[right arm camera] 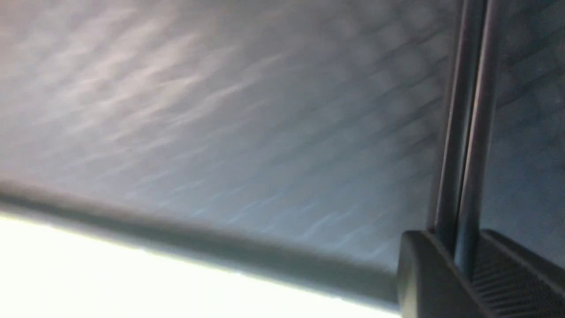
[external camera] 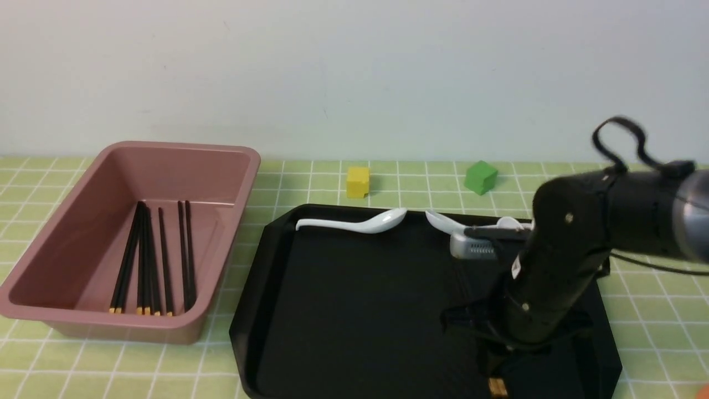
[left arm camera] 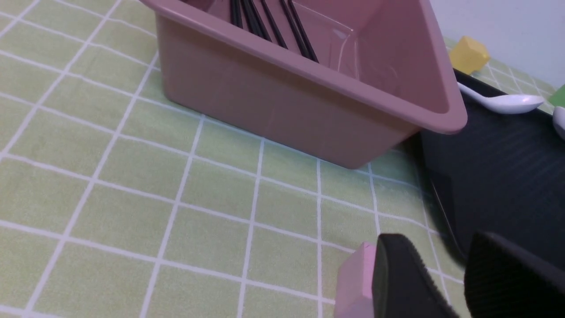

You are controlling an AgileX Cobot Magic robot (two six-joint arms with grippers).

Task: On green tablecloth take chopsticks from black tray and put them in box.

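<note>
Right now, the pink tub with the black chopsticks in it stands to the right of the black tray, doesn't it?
Not quite: the front view shows the pink tub, with black chopsticks in it, standing to the left of the black tray.

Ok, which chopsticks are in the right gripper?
The side-by-side pair between the right gripper's fingertips, over the black tray; the others lie in the pink box.

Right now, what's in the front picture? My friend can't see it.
The robot's blurry right gripper holds chopsticks over a black tray with white spoons; more chopsticks lie in a pink box on the left.
</note>
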